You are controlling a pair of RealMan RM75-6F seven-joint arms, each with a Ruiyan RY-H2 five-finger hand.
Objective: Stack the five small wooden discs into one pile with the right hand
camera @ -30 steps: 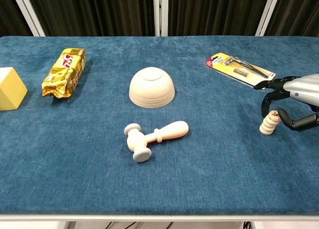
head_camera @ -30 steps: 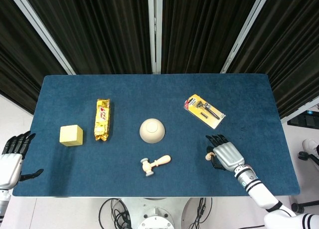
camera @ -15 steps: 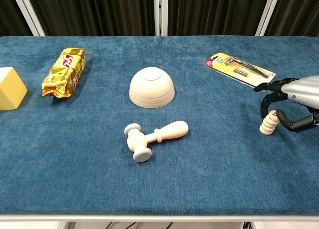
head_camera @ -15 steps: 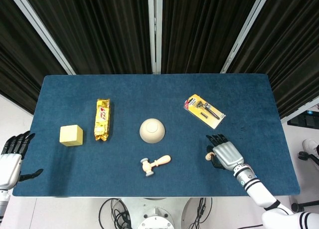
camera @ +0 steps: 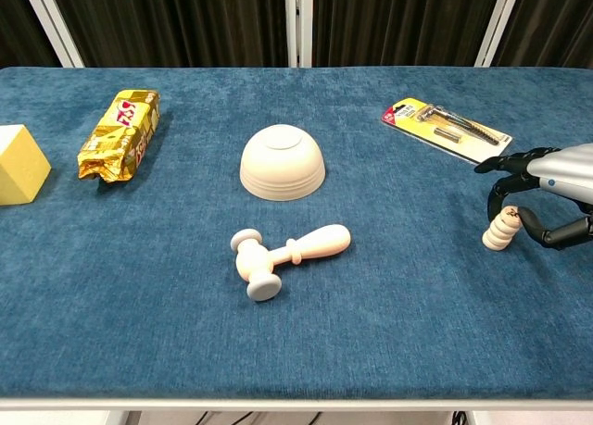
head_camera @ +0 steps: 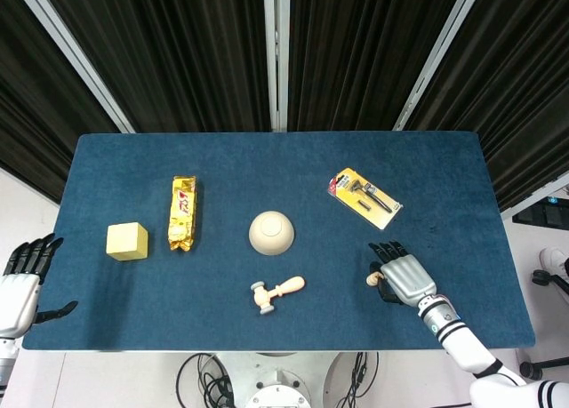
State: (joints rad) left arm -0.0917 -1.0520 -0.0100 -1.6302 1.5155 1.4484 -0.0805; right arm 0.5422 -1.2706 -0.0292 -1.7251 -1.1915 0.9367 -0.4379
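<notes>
Pile built, right robot hand [camera: 542,195] easing back
Fingers curl loosely beside the disc pile [camera: 501,229] on the counter's [head_camera: 222,159] right; since 1 second ago it shifts slightly away; whether it touches, cannot tell.

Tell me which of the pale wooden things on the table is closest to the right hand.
The small stack of discs, standing right beside the right hand. The upturned bowl and the little mallet both lie well away, near the table's middle.

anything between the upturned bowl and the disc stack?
Nothing. In the chest view only bare blue cloth runs from the bowl to the disc stack; the wooden mallet lies nearer the camera.
</notes>
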